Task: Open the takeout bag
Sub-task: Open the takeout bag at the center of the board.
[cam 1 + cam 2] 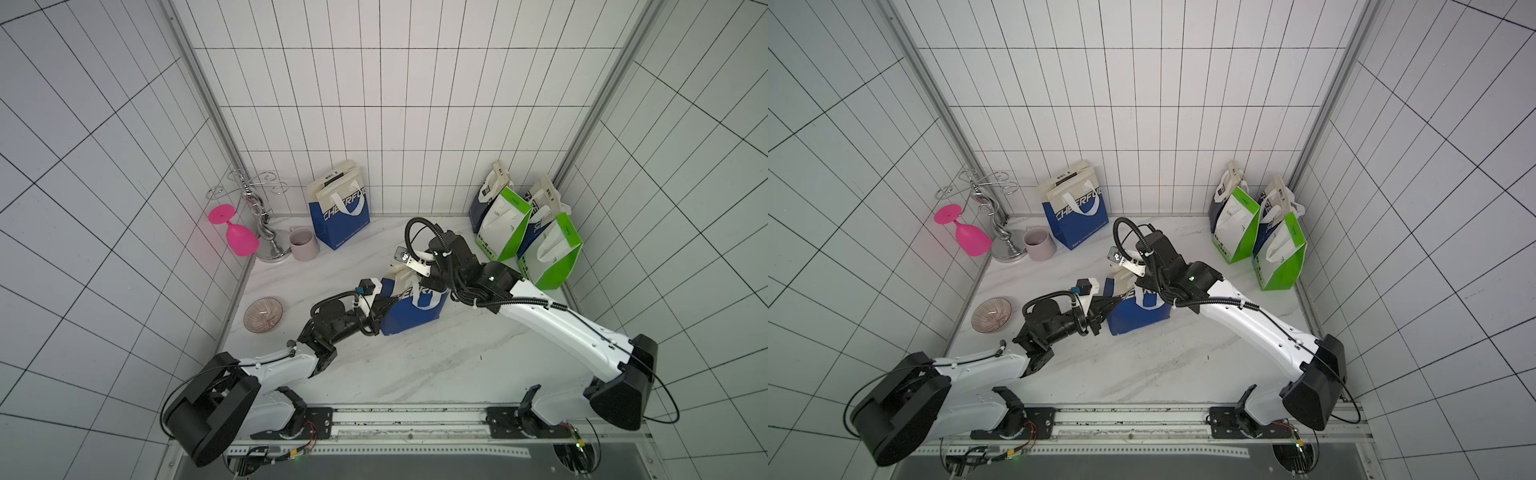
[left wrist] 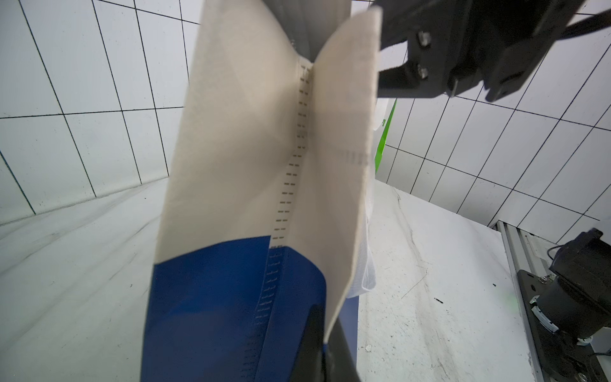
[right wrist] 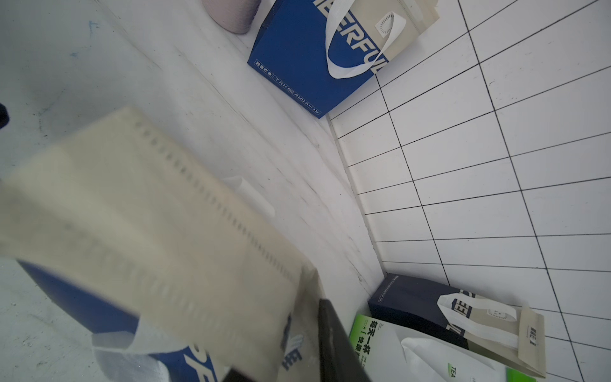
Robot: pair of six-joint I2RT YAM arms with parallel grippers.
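Takeout bag [image 1: 411,316] is anchored by our left pincer [image 2: 325,334], clamped on its side edge, while our right pincer [image 2: 385,54], jaws apart, straddles the flap above it to spread it.

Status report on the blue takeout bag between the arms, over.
Left gripper shut on takeout bag side edge. Right gripper open at its top. Bag standing, side gusset folded in. Other bags apart, at back wall.

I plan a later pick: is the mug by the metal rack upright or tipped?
Upright: the mug stands on its base, its open mouth facing up in both top views.
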